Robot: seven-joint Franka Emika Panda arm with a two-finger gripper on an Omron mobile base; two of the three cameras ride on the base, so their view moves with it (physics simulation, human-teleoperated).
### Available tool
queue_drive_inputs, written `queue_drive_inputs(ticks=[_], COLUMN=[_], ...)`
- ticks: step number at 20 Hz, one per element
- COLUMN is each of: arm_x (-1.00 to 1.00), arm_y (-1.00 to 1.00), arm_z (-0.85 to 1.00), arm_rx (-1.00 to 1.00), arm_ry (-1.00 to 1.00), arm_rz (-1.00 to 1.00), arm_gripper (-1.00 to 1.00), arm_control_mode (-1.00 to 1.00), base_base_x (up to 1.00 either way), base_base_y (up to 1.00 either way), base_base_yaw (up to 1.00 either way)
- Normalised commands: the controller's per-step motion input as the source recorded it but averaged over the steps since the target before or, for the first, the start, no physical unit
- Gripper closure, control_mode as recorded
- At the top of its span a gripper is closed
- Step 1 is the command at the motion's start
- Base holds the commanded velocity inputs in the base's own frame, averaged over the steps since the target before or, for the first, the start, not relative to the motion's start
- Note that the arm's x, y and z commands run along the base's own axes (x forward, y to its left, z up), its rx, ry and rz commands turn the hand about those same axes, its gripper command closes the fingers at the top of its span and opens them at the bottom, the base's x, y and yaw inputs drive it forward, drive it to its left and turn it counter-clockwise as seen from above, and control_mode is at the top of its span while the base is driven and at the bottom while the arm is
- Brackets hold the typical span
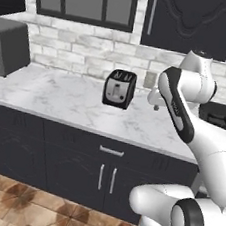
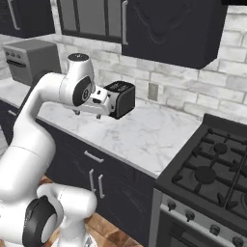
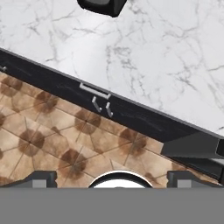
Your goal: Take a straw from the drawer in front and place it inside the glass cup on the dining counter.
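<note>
Marble worktop above shut, level drawer [image 1: 111,150].

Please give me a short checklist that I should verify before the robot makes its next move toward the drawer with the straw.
1. Hand open and empty: ok, the fingertips stand wide apart with nothing between them.
2. Drawer located: ok, its horizontal silver bar handle is in front, below the marble worktop.
3. Drawer opened: not ok, the front sits flush and shut.
4. Hand at the handle: not ok, it hangs high above the worktop edge, near the toaster.
5. Straw seen: cannot tell, the drawer hides its contents.
6. Glass cup position known: cannot tell.
</note>
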Motion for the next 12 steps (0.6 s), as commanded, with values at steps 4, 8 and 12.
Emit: queue_drive_inputs(ticks=[4, 8, 12], arm_x=[0.0, 0.0, 0.0], arm_y=[0.0, 0.0, 0.0], arm_z=[0.0, 0.0, 0.0], arm_rx=[0.0, 0.0, 0.0], arm_ry=[0.0, 0.0, 0.0], arm_rz=[0.0, 0.0, 0.0], arm_gripper=[-1.0, -1.0, -1.0], arm_control_mode=[1.0, 1.0, 1.0], base_base_x=[-0.02, -0.21, -0.12], base_base_y=[-0.35, -0.09, 0.0], base_base_yaw=[0.18, 0.08, 0.02])
